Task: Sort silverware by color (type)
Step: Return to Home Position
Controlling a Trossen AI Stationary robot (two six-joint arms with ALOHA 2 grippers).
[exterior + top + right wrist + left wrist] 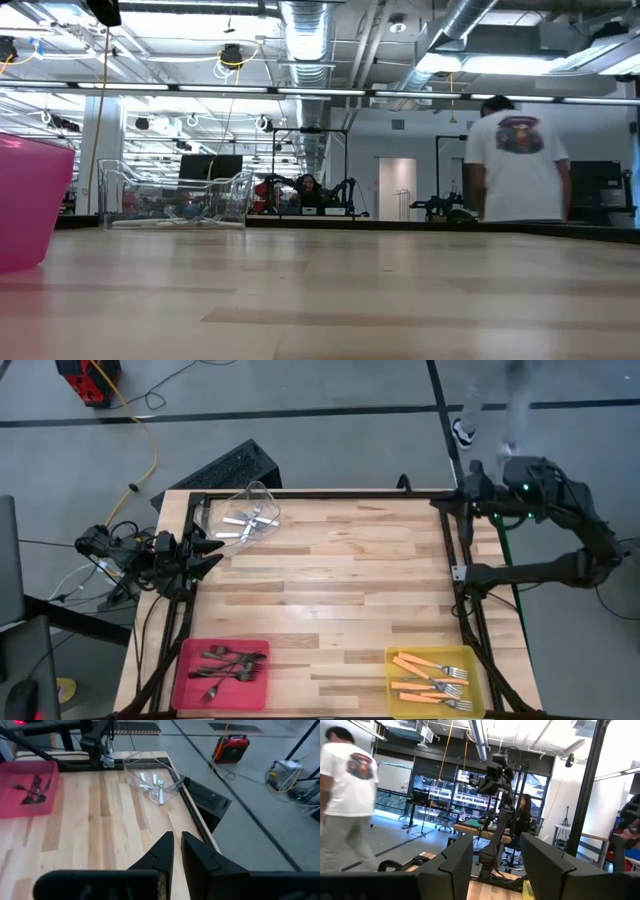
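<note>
Surface: pale butcher-block table [340, 580] in a black frame, with grey floor around it.

Silverware is all in bins, in three lots well apart:
- White-handled forks with silver heads [250, 518] lie crossed in the clear bin [262, 492], top left of the high view.
- Dark grey forks [225, 663] lie jumbled in the pink bin [186, 682], bottom left.
- Orange-handled forks [430, 678] with silver heads lie roughly side by side in the yellow bin [476, 660], bottom right.

Left gripper [212, 554] sits at the table's left edge, near the clear bin, with its fingers partly open and nothing held. Right gripper [177, 840] sits at the top right corner. Its fingers appear drawn together, with only a thin slit showing and nothing between them.

A person in a white T-shirt [515, 160] stands beyond the table; the print on the back is too blurred to read. A red box [88, 378] and a yellow cable [150, 440] lie on the floor, off the table.
</note>
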